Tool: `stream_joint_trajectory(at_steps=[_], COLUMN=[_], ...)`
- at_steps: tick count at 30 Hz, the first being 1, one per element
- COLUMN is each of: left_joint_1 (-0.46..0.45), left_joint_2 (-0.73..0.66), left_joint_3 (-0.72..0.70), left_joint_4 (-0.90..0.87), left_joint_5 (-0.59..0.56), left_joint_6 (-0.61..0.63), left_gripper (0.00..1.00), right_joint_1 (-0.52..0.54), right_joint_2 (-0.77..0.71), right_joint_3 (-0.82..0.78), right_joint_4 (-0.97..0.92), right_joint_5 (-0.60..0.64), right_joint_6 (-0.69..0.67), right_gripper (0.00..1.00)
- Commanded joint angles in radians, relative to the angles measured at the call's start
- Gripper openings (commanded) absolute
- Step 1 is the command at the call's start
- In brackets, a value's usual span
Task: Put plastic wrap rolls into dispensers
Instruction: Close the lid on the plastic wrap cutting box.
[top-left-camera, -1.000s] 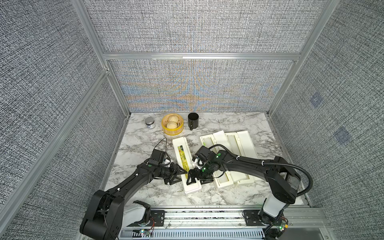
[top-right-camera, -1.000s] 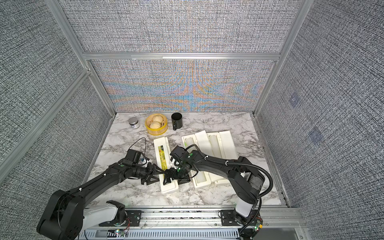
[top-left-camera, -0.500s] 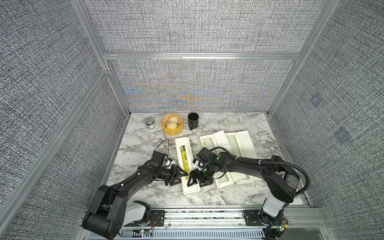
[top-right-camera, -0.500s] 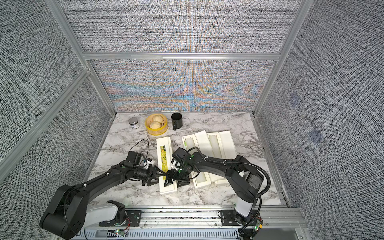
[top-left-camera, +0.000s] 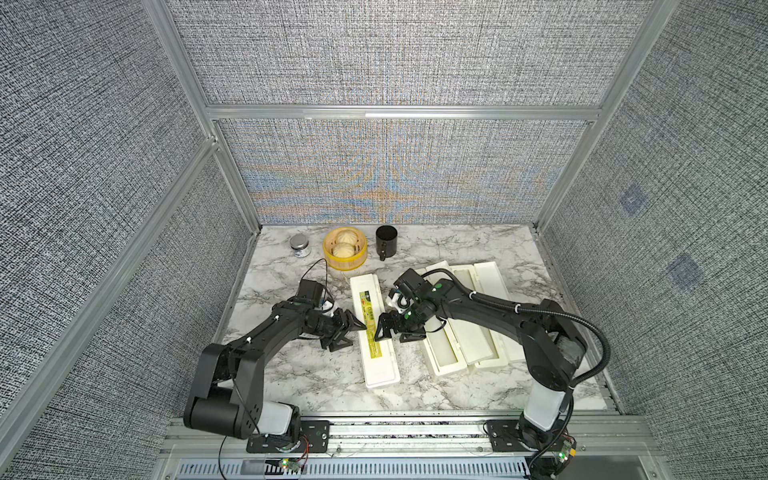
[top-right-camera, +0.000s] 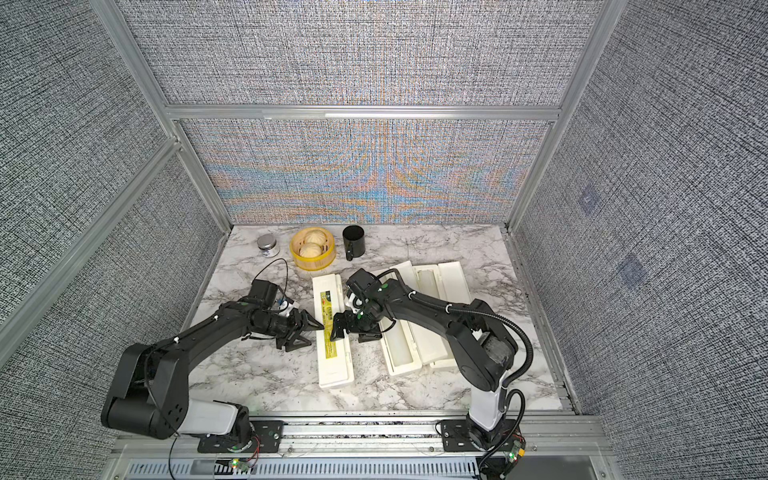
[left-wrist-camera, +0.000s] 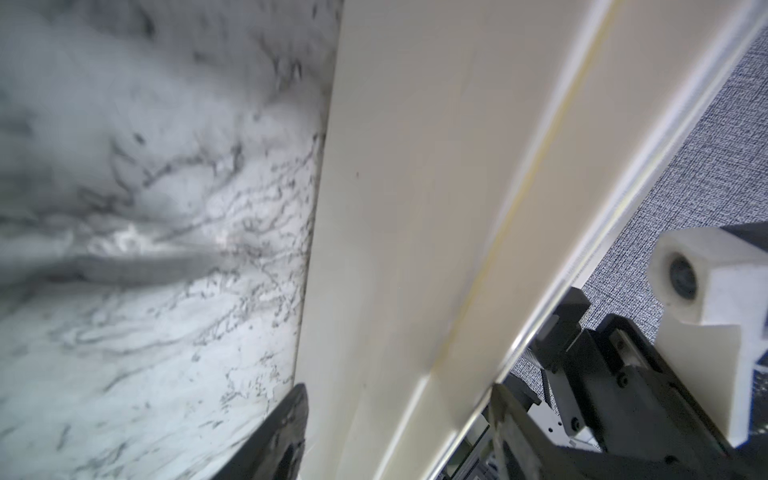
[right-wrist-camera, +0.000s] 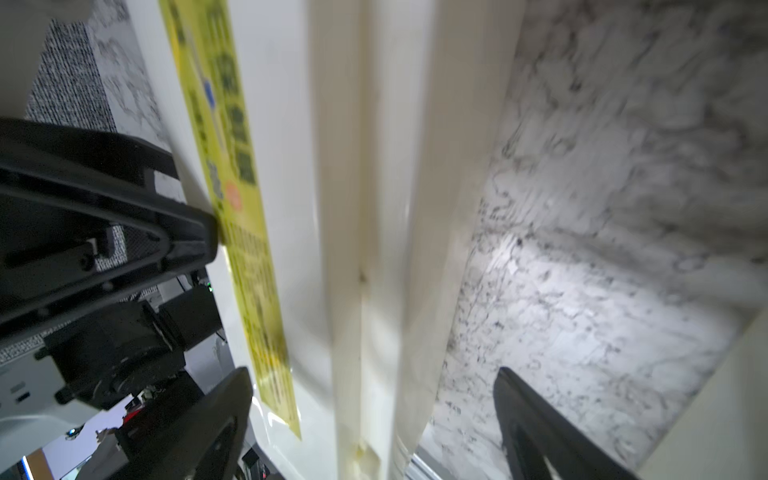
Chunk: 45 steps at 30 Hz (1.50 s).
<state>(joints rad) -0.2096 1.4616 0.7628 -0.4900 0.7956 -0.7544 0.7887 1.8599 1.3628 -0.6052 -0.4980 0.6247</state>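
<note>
A closed dispenser with a yellow label lies lengthwise at the middle of the marble table. My left gripper is open at its left side, with one finger over the lid and one down by the table. From the right, my right gripper straddles the same box, open wide. Two open dispensers lie side by side further right, partly under my right arm. I cannot make out any plastic wrap rolls.
Along the back wall stand a small tin, a yellow steamer basket with buns and a black mug. Textured walls close in the table on three sides. A metal rail runs along the front.
My left jaws have spread wider around the closed dispenser. The right jaws narrowed briefly, then widened again. Both grippers have moved along the box toward the back wall, and it has barely shifted.
</note>
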Motion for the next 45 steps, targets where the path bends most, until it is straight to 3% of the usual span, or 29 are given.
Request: stream_joint_trajectory(at_steps=[1,8,13,19,24,30,36,45], left_joint_1=[0.023,0.053,0.059,0.053,0.049,0.051,0.061,0.109], left_joint_2=[0.069,0.274,0.355,0.378,0.366,0.338,0.261,0.135], left_joint_3=[0.062,0.234,0.300,0.224,0.167,0.195,0.232,0.165], left_joint_4=[0.022,0.056,0.134,0.299,0.267,0.110,0.114,0.111], left_joint_5=[-0.010,0.011,0.043,0.133,0.108,0.033,0.061,0.074], left_joint_6=[0.057,0.092,0.046,-0.065,-0.030,0.071,0.045,0.042], left_gripper=[0.67,0.66,0.64,0.58,0.58,0.56,0.60,0.60], right_joint_1=[-0.026,-0.076,-0.097,-0.096,-0.101,-0.091,-0.044,0.064], right_joint_2=[0.054,0.219,0.326,0.354,0.352,0.295,0.219,0.210], right_joint_3=[0.079,0.282,0.408,0.417,0.405,0.427,0.449,0.398], right_joint_4=[-0.037,-0.044,-0.026,0.062,0.067,-0.097,-0.276,-0.278], right_joint_5=[0.000,-0.059,-0.126,-0.223,-0.214,-0.003,0.247,0.296], right_joint_6=[-0.048,-0.075,-0.065,-0.016,-0.009,-0.080,-0.112,-0.033], right_gripper=[0.93,0.91,0.88,0.86,0.84,0.88,0.99,0.99])
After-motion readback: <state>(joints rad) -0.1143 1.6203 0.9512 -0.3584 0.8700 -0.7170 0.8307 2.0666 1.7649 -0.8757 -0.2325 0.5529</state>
